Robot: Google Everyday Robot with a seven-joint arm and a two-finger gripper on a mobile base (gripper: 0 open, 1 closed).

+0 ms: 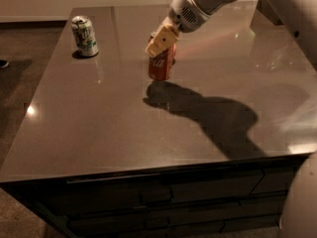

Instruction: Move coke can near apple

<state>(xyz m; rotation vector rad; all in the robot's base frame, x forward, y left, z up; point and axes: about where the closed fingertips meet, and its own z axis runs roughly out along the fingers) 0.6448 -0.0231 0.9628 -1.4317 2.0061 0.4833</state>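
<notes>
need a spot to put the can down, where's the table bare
Free: front left of the table, between the white-and-green can and the near edge, and the far right. Crowded: mid-table toward the back, where the hand holds the coke can.

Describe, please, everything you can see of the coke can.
The coke can is a red drink can with faint white script. It is held upright just above the middle of the dark glossy tabletop. The gripper comes from above, its cream jaws shut on the can's upper part and hiding the top. Its shadow lies just below it, and its base is lifted a little off the surface.
</notes>
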